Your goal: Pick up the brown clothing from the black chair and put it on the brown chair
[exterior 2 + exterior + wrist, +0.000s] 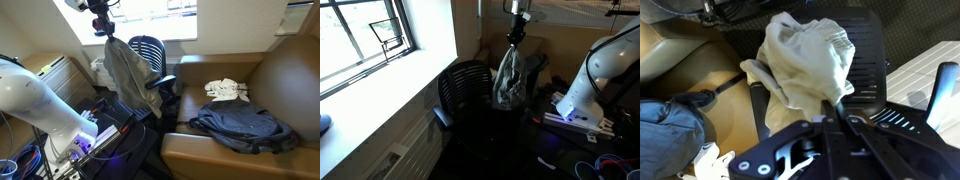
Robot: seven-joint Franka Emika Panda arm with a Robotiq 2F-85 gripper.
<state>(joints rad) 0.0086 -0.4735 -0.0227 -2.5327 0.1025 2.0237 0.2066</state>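
Observation:
The brown clothing [510,78] [125,75] is a pale grey-tan garment that hangs limp in the air from my gripper [517,32] [103,30], which is shut on its top edge. It dangles above and in front of the black chair [468,85] [150,48], whose ribbed round back stands by the window. In the wrist view the clothing [805,55] bunches just past the closed fingers [830,112], over the black chair's dark seat [868,45]. The brown chair [290,75] [680,60] is the wide tan armchair beside it.
On the brown chair's seat lie a dark blue-grey backpack [245,128] [665,125] and a small white crumpled cloth [227,90]. The arm's white base [592,75] [35,100] stands on a cluttered stand with cables. A window sill [390,75] runs behind the black chair.

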